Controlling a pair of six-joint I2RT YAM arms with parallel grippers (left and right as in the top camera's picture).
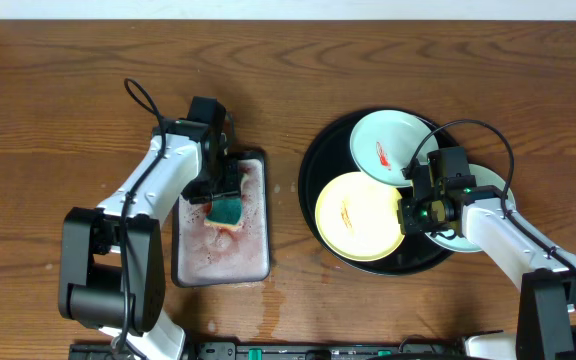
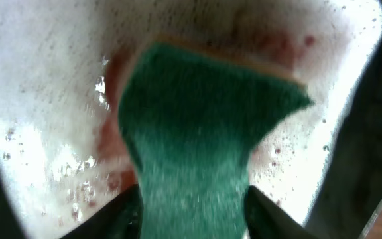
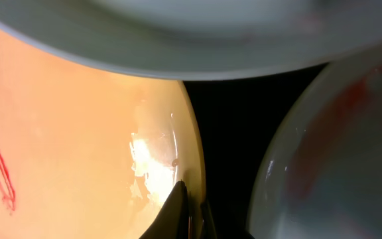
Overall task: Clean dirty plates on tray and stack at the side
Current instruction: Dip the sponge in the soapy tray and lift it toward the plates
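- The desk (image 1: 68,90) is bare brown wood on its nine o'clock side. No plate stands there yet, so by my reading the stacking has not begun.
- The grey metal tray (image 1: 266,230) lies at about eight o'clock from the desk's middle. It is filled with white foam tinged pink, and it serves as the wash basin.
- The left fingers (image 1: 224,198) reach down into that foam and grasp the green sponge (image 1: 226,212). In the left wrist view the sponge narrows where they press its lower end. Its scouring face is turned up to the camera and an orange backing shows along the far edge. It is likely held low in the suds to load it with soapy water for scrubbing.
- The round black tray (image 1: 313,170) sits at three o'clock from the basin and carries all three plates, none cleaned.
- The yellow plate (image 1: 353,215) lies at seven o'clock on this tray, with a thin red streak across its face.
- A mint plate (image 1: 388,145) lies at twelve o'clock, also smeared red. Its rim overlaps the yellow plate's upper edge.
- The right fingers (image 1: 409,213) are clenched on the yellow plate's rim at its three o'clock point. The right wrist view shows the tips pinching the glossy edge. The grip probably steadies or lifts this plate so that the sponge can work on it.
- A second pale plate (image 3: 337,159) lies at four o'clock on the tray, mostly hidden under the right arm from above. A faint reddish stain shows on it.
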